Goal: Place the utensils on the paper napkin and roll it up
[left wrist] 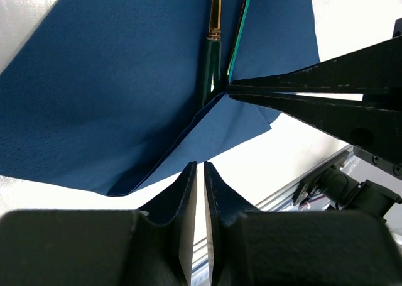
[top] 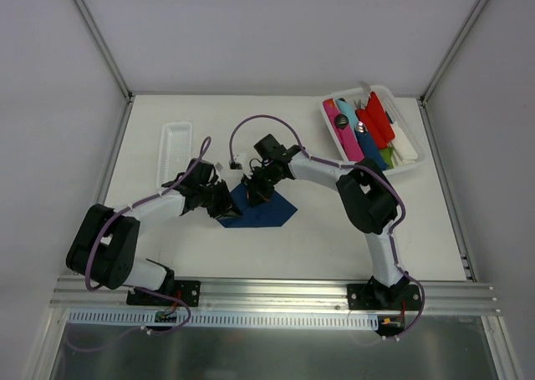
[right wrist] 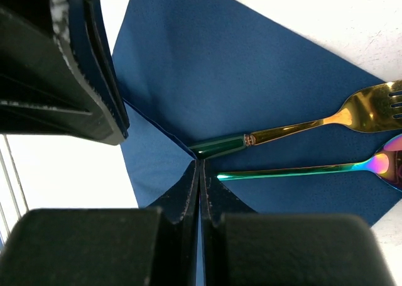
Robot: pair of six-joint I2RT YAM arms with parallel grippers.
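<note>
White table (top: 334, 230), navy paper napkin (top: 269, 215) at centre, half hidden from above by both arms. Fork (right wrist: 295, 130) and spoon (right wrist: 301, 170) lie on it side by side, heads cut off, handles aimed at the right gripper (right wrist: 200, 163), which is pinched tight on a folded flap. Left gripper (left wrist: 201, 168) shows just a slit at the napkin's edge, grip unclear.
</note>
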